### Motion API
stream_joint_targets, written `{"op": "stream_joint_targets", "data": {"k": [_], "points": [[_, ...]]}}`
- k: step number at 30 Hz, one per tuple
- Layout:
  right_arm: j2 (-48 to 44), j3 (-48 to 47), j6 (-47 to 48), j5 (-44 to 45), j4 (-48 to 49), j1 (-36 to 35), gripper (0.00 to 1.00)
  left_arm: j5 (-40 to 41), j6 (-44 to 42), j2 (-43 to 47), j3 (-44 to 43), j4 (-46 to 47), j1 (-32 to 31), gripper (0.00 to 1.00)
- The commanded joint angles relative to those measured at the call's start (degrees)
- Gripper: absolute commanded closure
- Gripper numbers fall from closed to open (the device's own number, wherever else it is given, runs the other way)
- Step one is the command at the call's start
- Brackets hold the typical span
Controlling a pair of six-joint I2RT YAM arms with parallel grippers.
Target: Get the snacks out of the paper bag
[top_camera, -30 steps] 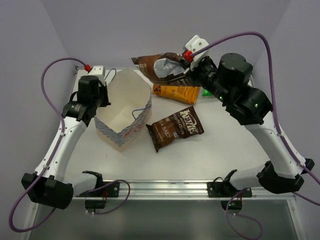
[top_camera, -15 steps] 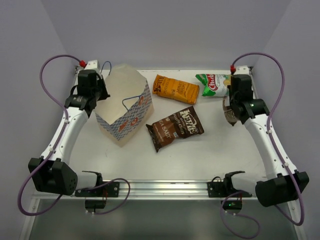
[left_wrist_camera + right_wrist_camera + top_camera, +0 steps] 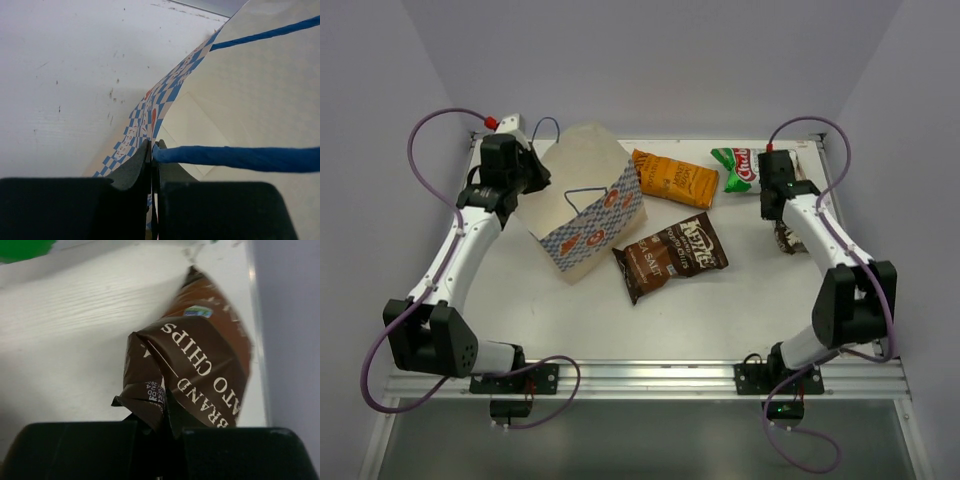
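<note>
The check-printed paper bag (image 3: pixel 588 205) lies tipped on the left half of the table, its cream inside showing. My left gripper (image 3: pixel 527 178) is shut on its rim (image 3: pixel 150 125), beside a blue string handle (image 3: pixel 240 156). My right gripper (image 3: pixel 780 215) is shut on the crumpled corner of a dark brown packet (image 3: pixel 205 370), which hangs down to the table by the right edge (image 3: pixel 787 238). The orange packet (image 3: pixel 672 178), the green-and-white chip bag (image 3: pixel 738 167) and the other dark brown packet (image 3: pixel 670 255) lie flat on the table outside the bag.
The table's raised right rim (image 3: pixel 828 200) and the purple side wall (image 3: pixel 295 315) run close beside the held packet. The back wall stands just behind the bag and the chip bag.
My right arm has carried the brown packet from the back middle to the right edge and lowered it. My left gripper has tipped the bag further over.
</note>
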State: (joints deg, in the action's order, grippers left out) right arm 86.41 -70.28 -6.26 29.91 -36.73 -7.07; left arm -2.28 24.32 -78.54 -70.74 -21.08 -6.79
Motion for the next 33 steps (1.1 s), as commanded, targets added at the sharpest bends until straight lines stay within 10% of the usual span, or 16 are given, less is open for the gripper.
{"op": "stream_joint_targets", "data": {"k": [1, 11, 17, 33], "points": [[4.81, -2.75, -6.21, -12.5, 1.31, -1.36, 0.99, 1.75, -1.19, -0.21, -3.26, 1.14, 0.37, 0.93], [-1.59, -6.53, -7.27, -25.86, -1.58, -1.98, 0.26, 6.06, -5.5, 1.99, -7.3, -4.14, 0.37, 0.44], [-11.33, -12.42, -7.01, -29.29, -5.18, -1.98, 0.01, 8.78, -7.88, 5.32, -11.17, -8.18, 0.37, 0.08], [-44.21, -17.35, -4.03, -30.09, -7.48, -1.98, 0.01, 12.92, -13.33, 29.21, -12.5, -16.09, 0.02, 0.0]]}}
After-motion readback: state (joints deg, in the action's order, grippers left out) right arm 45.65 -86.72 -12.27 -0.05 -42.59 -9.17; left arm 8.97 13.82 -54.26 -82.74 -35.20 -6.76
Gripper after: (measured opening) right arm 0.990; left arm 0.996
